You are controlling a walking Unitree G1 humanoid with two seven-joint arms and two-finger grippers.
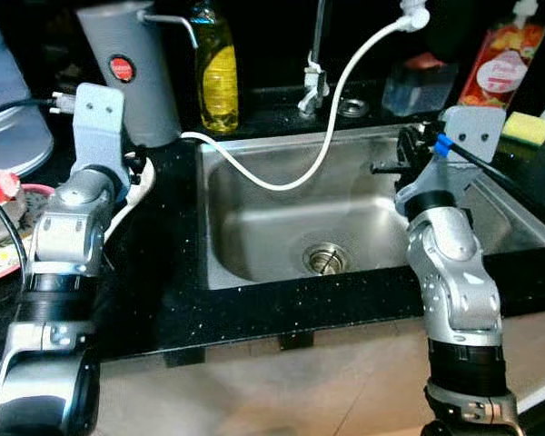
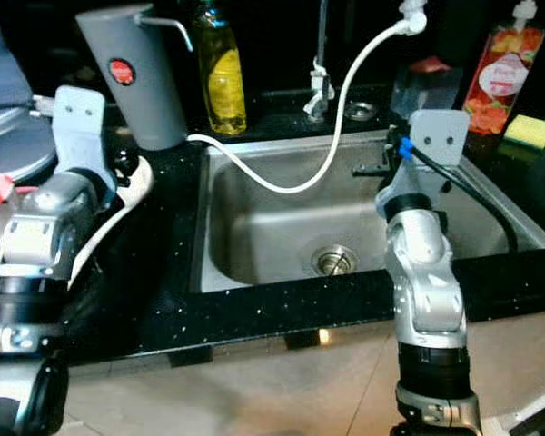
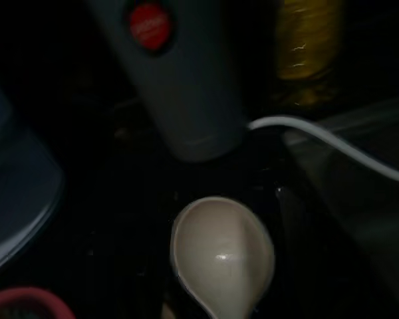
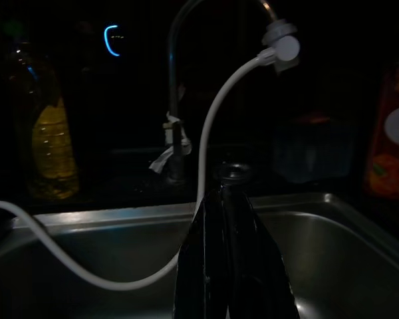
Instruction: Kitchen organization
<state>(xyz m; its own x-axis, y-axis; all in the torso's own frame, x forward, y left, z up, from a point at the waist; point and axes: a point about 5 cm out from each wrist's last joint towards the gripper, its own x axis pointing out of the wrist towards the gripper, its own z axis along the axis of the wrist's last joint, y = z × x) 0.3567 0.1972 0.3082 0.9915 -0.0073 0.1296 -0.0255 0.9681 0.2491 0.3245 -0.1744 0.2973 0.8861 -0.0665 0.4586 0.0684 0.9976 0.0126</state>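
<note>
A black speckled countertop runs across the scene with a stainless steel sink sunk into it, its drain near the front wall of the basin. A white hose drops from the tap's spout, loops down over the basin and climbs out over the sink's back left corner onto the counter.

Along the counter's back edge stand a grey dispenser with a red round button, then a bottle of yellow liquid just beside it, and the tap's base behind the sink's rear rim. At the back right corner a red pouch stands upright, with a yellow sponge lying near it by the sink's right rim.

The left gripper hangs over the counter left of the sink, in front of the dispenser, and is open above a white spoon; the bowl of the spoon faces up in the left wrist view, just short of the dispenser's foot. The spoon's handle trails back toward the counter's front edge.

The right gripper hovers above the sink's right side, its black fingers pressed together with nothing between them, pointing toward the tap and hose.

At the counter's far left edge sit a pale blue container and a red-rimmed dish.
</note>
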